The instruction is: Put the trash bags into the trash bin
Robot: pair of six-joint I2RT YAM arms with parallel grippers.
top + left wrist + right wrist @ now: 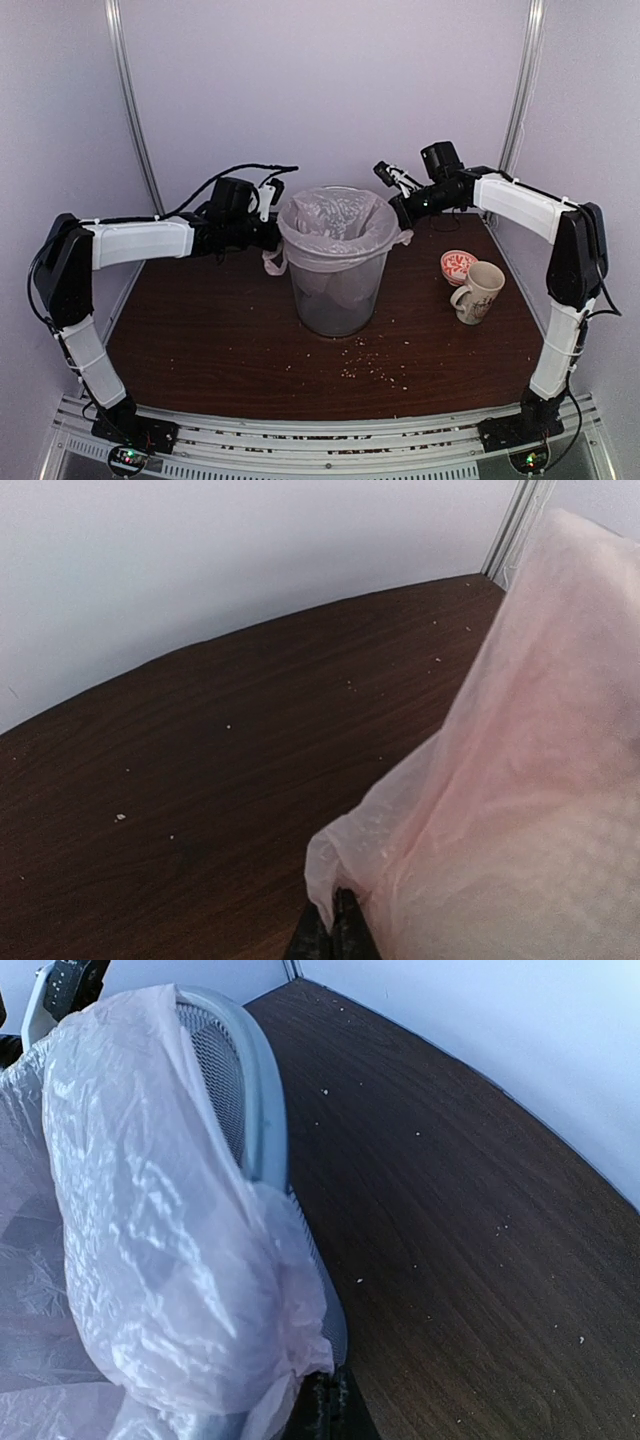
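Note:
The grey see-through trash bin (338, 295) stands upright mid-table. The pinkish-white trash bag (335, 225) hangs inside it, its film folded over the rim. My left gripper (272, 232) is at the bin's left rim, shut on a fold of the trash bag (480, 780); its dark fingertips (335, 935) pinch the film's edge. My right gripper (402, 214) is at the right rim, shut on the trash bag (170, 1250) edge, with the fingertips (325, 1410) close beside the bin's mesh wall and grey rim (262, 1100). A loop handle (272, 262) hangs outside on the left.
A cream patterned mug (480, 291) and a small red-patterned bowl (458, 264) stand to the right of the bin. Crumbs (375, 368) are scattered on the dark wood table (200, 340) in front. White walls enclose the back and sides.

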